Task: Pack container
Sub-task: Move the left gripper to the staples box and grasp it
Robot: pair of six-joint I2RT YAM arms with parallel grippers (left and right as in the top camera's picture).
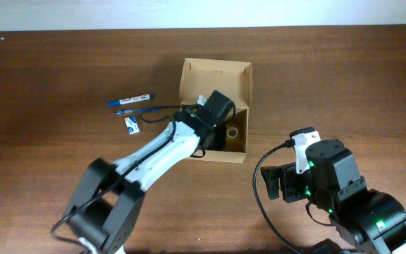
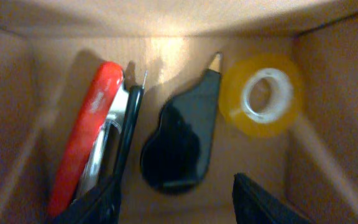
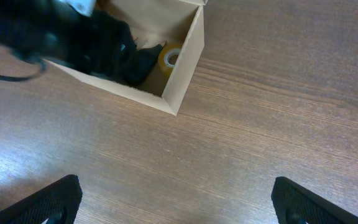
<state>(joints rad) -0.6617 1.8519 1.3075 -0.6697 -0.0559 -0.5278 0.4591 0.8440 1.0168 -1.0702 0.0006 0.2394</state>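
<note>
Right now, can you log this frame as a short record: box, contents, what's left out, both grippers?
box: lid open, on table
in box: red tool, black tool, tape roll
outside, left of box: pens, small white-blue item
left gripper: inside box, open, holding nothing
right gripper: open, empty, over table away from box
</note>
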